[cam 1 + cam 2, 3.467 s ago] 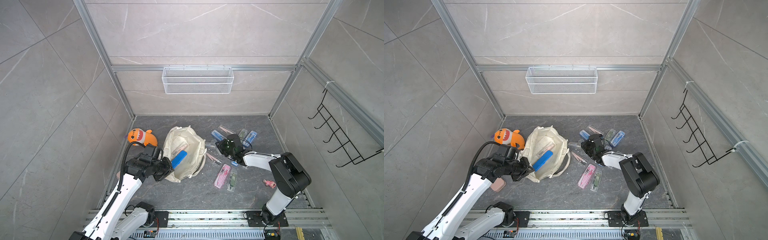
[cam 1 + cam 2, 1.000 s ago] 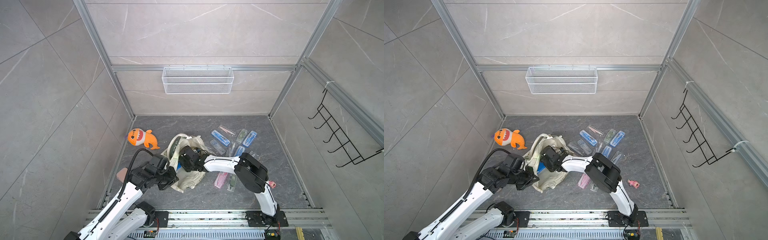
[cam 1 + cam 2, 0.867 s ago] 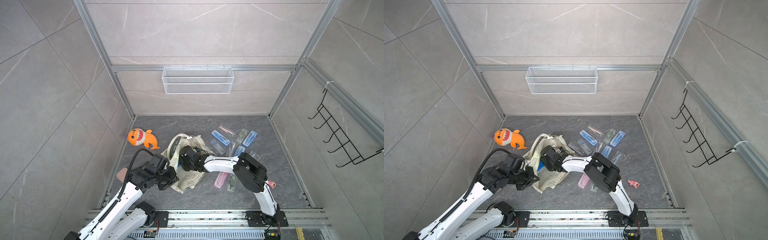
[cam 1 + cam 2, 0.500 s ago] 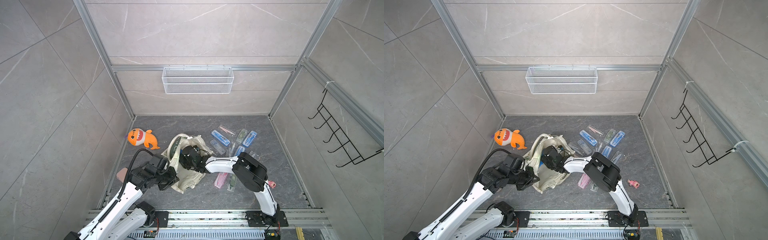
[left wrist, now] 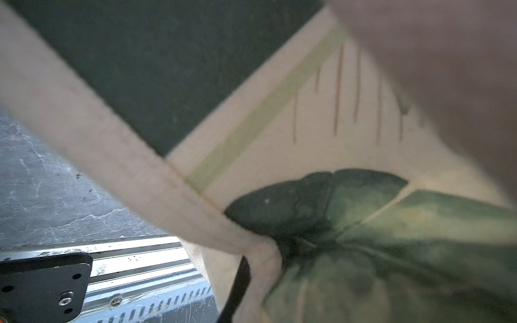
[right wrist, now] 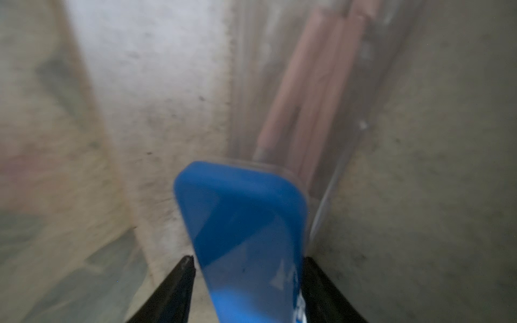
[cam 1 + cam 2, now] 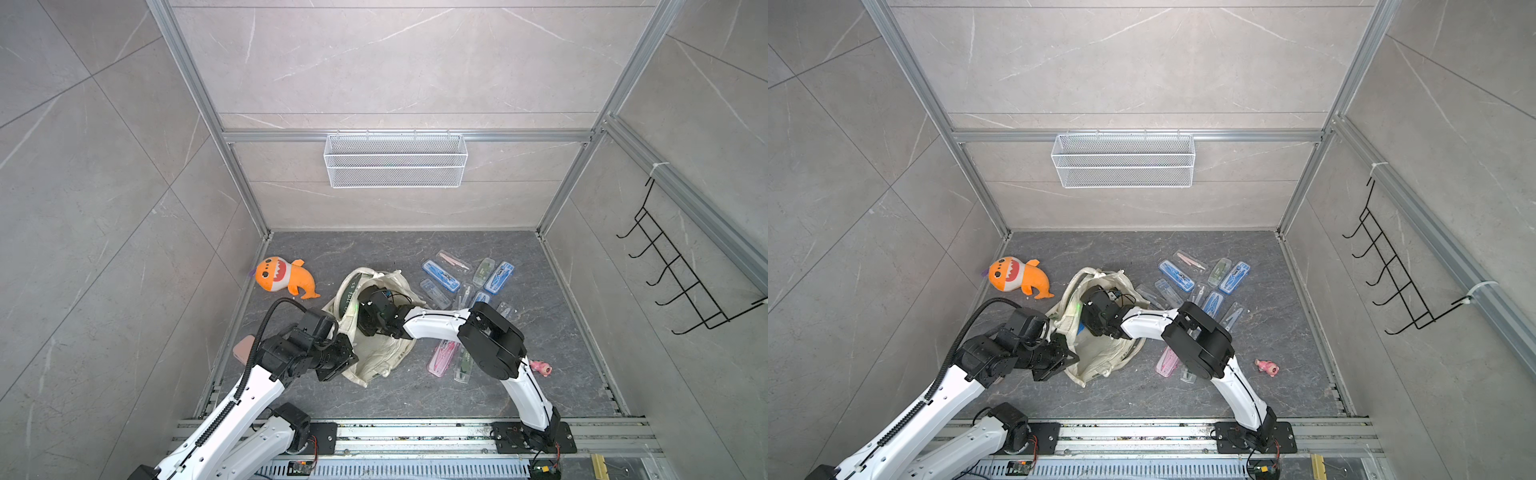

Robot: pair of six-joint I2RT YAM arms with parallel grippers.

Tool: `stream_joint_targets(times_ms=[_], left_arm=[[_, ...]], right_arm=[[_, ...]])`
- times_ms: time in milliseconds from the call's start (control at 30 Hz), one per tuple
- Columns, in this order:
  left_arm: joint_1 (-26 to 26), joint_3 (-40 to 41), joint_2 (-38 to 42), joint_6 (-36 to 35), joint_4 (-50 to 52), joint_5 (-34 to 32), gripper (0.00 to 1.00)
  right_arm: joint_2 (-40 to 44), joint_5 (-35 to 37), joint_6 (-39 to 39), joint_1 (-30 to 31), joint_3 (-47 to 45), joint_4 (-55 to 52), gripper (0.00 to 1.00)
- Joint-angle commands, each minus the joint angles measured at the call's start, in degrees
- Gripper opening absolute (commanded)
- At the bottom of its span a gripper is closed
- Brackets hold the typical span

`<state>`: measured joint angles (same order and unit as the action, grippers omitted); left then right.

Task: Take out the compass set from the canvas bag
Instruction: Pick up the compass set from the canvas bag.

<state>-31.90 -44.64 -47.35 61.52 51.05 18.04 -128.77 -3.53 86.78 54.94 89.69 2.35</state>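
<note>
The cream canvas bag [image 7: 386,357] [image 7: 1100,357] lies crumpled mid-floor with its mouth open upward. My left gripper [image 7: 347,361] [image 7: 1069,361] is shut on the bag's near edge; in the left wrist view one black finger [image 5: 239,279] pinches the cream strap [image 5: 112,145]. My right gripper [image 7: 368,330] [image 7: 1096,330] reaches inside the bag. In the right wrist view its jaws [image 6: 249,260] stand against both sides of a blue compass set [image 6: 243,223]. A clear case with pink contents [image 6: 307,98] lies deeper in the bag.
Several compass cases [image 7: 440,276] are spread on the floor right of the bag, with pink ones [image 7: 442,357] under the right arm. An orange shark plush [image 7: 278,276] sits at the back left and a small pink toy [image 7: 540,368] at the right. A wire basket [image 7: 395,160] hangs on the back wall.
The right arm came from the cases on the right into the bag. Over the last second it has stayed inside and shifted only slightly. The left gripper keeps hold of the bag.
</note>
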Motion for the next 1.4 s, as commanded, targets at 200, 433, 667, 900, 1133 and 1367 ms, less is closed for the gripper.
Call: stream_joint_targets(times_ms=[200, 433, 667, 900, 1133, 1367], left_arm=[[-0.5, -0.4, 0.2, -0.2, 1.6, 2.2, 0.00], [-0.4, -0.6, 0.0, -0.2, 1.7, 1.9, 0.00], [-0.4, -1.0, -0.5, -0.2, 1.8, 1.5, 0.00], [-0.5, -1.5, -0.9, -0.3, 1.8, 1.3, 0.00], [-0.4, -1.6, -0.8, -0.3, 2.0, 1.0, 0.00], [-0.5, -2.2, -1.1, 0.0, 2.0, 0.7, 0.00]], right_arm=[[-4.4, -3.3, -0.9, -0.6, 6.1, -13.8, 0.48], [0.0, -1.8, -5.9, -0.7, 5.1, -14.2, 0.39], [7.0, 0.3, -10.7, -0.7, 2.3, -14.9, 0.26], [11.0, 1.6, -12.0, -0.7, -1.8, -14.0, 0.14], [9.5, 0.4, -11.0, -1.1, -3.2, -12.7, 0.11], [13.7, 1.0, -11.7, -1.1, -5.8, -12.4, 0.11]])
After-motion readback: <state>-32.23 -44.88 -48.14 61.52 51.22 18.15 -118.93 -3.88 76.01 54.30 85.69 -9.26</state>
